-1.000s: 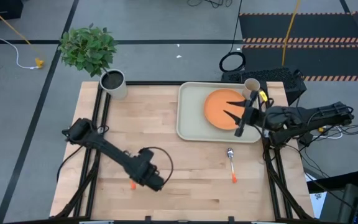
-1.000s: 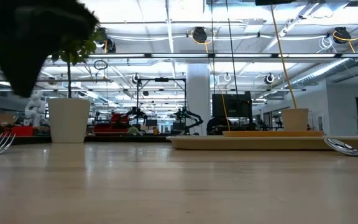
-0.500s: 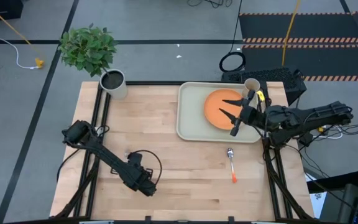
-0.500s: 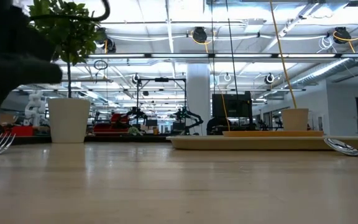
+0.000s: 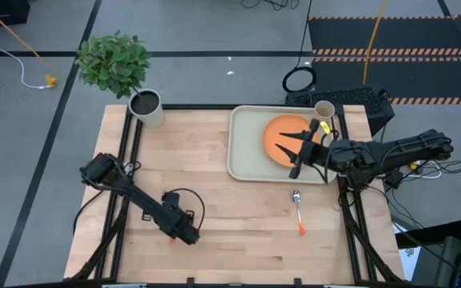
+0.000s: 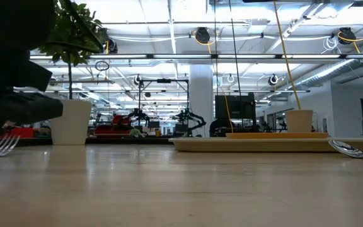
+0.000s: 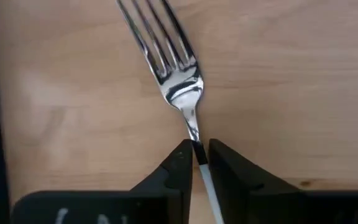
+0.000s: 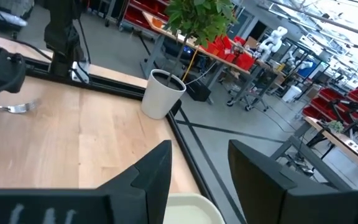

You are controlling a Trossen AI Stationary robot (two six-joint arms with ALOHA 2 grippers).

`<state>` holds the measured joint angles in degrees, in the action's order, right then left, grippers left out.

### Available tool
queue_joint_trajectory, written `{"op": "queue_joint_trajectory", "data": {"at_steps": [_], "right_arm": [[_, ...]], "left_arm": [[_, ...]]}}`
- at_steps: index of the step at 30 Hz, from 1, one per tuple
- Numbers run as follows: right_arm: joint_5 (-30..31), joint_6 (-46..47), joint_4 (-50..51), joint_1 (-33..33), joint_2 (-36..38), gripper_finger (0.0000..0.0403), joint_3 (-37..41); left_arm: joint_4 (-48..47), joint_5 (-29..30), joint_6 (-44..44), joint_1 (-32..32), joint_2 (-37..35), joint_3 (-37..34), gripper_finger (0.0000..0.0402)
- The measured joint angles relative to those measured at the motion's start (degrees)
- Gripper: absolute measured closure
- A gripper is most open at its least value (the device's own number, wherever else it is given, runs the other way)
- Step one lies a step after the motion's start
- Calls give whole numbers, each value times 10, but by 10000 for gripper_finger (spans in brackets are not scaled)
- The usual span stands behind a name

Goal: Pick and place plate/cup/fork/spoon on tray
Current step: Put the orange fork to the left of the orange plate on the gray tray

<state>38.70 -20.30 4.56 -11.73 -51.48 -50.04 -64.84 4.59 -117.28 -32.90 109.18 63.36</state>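
Note:
The fork lies on the wooden table near its left near corner, with the tines toward the far edge; its orange handle is hidden under my left gripper. That gripper also shows in the high view, low over the fork and still closing on it. The orange plate and the beige cup stand in the tray. My right gripper hangs open and empty over the plate. The spoon lies on the table near the tray's near edge. My left gripper is closing on the fork's thin metal neck, just behind the tines, between its two fingertips. The fingers point down and lie across the fork. The tines are low at the table; I cannot tell whether they touch it.
A white pot with a green plant stands at the table's far left corner. Black frame rails run along the table's left and right sides. Bare wood lies between the fork and the spoon.
My left gripper has gone toward the table's left edge and come down over the fork. My right gripper has moved a little toward the table's left over the plate and stays open.

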Motion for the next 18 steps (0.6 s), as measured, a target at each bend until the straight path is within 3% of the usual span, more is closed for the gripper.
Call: {"op": "queue_joint_trajectory", "data": {"at_steps": [7,12,18], "right_arm": [[0,16,8,-5,0,250,0],[0,16,8,-19,0,250,0],[1,13,2,-28,0,250,0]], "left_arm": [[26,-11,64,24,-2,-15,391],[28,-7,102,34,-21,-18,385],[15,63,109,38,-60,-20,395]]}}
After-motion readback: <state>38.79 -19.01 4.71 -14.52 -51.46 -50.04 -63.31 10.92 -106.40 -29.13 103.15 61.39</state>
